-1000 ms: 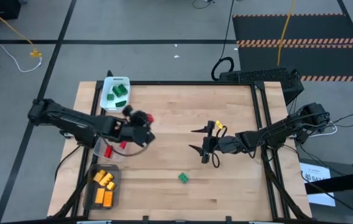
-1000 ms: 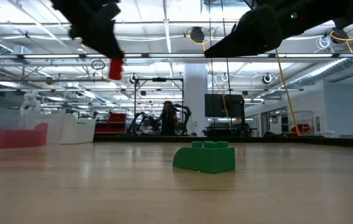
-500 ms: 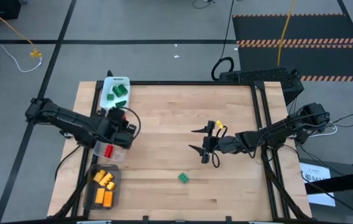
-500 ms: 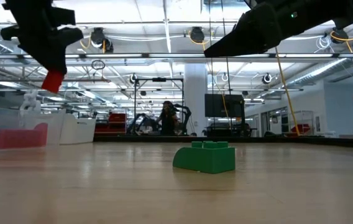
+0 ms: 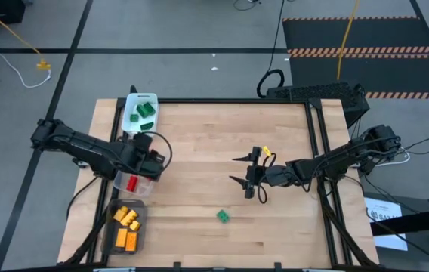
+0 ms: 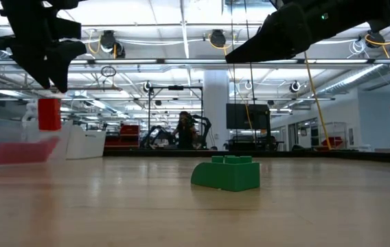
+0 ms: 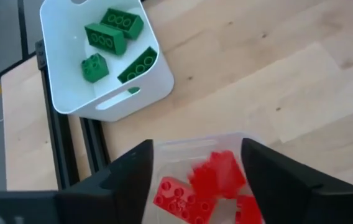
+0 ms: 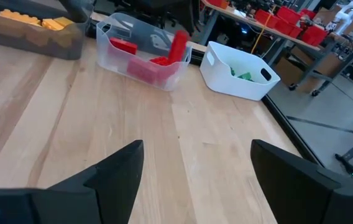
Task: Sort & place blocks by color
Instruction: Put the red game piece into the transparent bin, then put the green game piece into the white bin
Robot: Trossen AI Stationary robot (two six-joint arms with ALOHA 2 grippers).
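- Since the earlier frame, left gripper (image 6: 49, 84) is spreading over the clear tray (image 7: 183, 152), and the red block (image 6: 49, 114) is dropping free.
- Block is risking bouncing off the rim.
- Right gripper (image 5: 242, 170) is waiting spread mid-counter; a green block (image 5: 222, 216) is lying nearby.

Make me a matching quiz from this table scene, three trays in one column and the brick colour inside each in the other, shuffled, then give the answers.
Column one:
1. white tray
2. clear tray
3. dark tray

Column two:
A. red bricks
B. yellow-orange bricks
C. green bricks

Pairs: 1-C, 2-A, 3-B.
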